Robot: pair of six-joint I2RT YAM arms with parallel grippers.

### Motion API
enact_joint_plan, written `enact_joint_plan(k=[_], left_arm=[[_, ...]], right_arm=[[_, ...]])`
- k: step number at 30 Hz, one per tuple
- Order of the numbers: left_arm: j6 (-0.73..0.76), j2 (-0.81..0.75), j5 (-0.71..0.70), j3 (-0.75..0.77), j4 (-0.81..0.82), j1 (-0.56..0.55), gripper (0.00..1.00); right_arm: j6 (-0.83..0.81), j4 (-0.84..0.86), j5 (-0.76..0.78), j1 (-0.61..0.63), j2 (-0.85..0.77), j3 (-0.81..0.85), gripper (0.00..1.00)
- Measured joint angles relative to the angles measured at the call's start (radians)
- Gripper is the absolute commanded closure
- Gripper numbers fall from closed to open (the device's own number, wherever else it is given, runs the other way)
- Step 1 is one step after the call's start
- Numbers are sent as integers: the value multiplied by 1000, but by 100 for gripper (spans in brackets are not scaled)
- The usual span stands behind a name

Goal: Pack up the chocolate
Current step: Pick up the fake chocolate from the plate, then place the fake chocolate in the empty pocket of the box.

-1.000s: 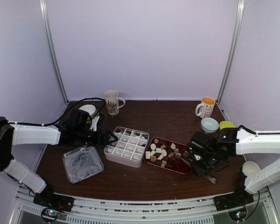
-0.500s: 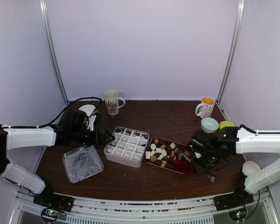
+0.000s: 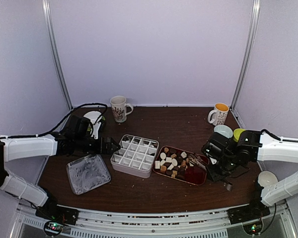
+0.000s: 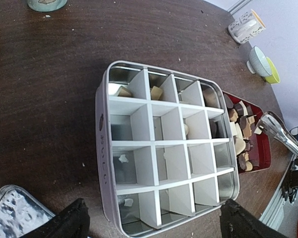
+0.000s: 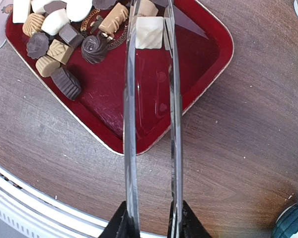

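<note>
**Top external view.**
- Left gripper: jaws spread, tilted down toward the table, its tips just short of the divided box.
- Tin lid: lies flat, beside and below the left arm.
- Patterned mug: stands well beyond the left gripper.
- Right gripper: clamped on the metal tongs, which reach ahead of it over the red tray.
- Chocolate: heaped in the tray's end farthest from the right gripper.
- Orange-lined mug, pale bowl and green bowl: all beyond the right arm.

**Left wrist view.**
- Left gripper: wide open, with a black finger at each side of the divided box's nearest edge. Contact cannot be told.
- Chocolate: a tan piece in each of two cells of the far row, a pale piece in a middle cell, and small bits in two cells on the left. More chocolate sits in the red tray, ahead and to the right.
- Metal tongs: held with their tips over the tray.
- Tin lid: at the left finger's outer side.

**Right wrist view.**
- Right gripper: closed narrow around the handles of the metal tongs.
- Metal tongs: both blades run straight ahead over the red tray.
- Chocolate: a white square lies between the blades near their far end. Whether it is pinched cannot be told. Dark, tan and cream pieces are gathered ahead and to the left.
</note>
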Motion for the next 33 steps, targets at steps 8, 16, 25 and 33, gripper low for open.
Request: enact_joint_plan(k=[8,16,25,33], left_arm=[[6,-19,-10,0,-4,0,5],[16,-21,-14,0,-12,0,6],[27,-46,-23,0,-45,0,5],[31,-74,-35,0,-66,0,5]], right_arm=[[-17,-6,-7,0,0,40,71],[-56,55,-56,26,56,159,71],[-122,177,-95,80,335,418,73],[-167,284,-120,92,557,558,73]])
